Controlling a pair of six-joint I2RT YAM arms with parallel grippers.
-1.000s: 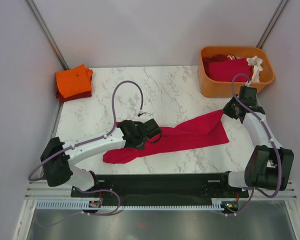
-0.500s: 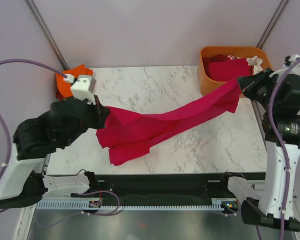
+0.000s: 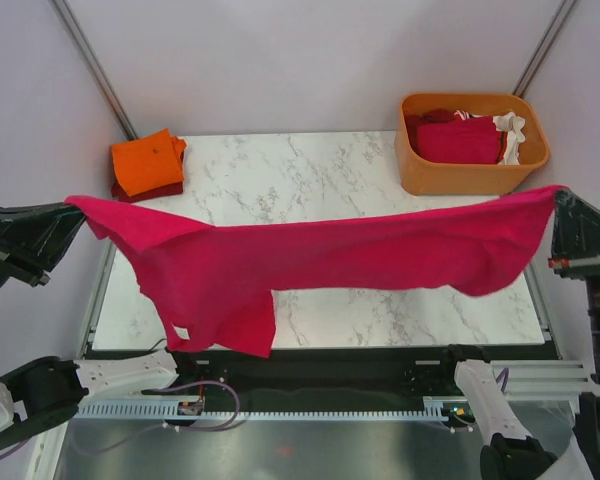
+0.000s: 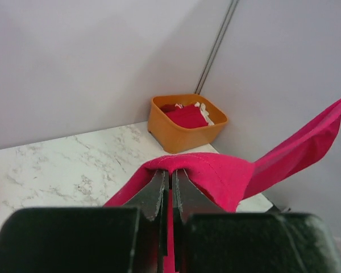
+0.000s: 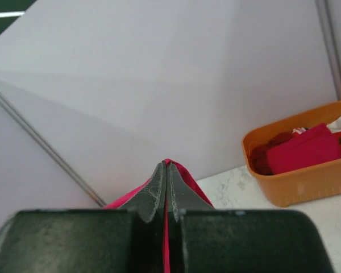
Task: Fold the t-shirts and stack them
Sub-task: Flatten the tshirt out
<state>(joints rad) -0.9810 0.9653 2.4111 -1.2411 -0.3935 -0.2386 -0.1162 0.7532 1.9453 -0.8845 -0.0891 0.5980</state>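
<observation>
Top: holding pink shirt [image 3: 330, 255] stretched in the air above the counter [image 3: 310, 175], with left hand [image 3: 72, 207] clamped on one end and right hand [image 3: 563, 203] clamped on the other. Left wrist: pinching a pink fold tight between the fingers. Right wrist: likewise nipping pink cloth, fingers pressed together.

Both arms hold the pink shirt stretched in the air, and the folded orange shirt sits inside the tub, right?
No. The folded orange shirt lies at the far left corner of the table, not inside the tub, as the top external view shows. The left gripper and right gripper do hold the pink shirt stretched in the air.
</observation>
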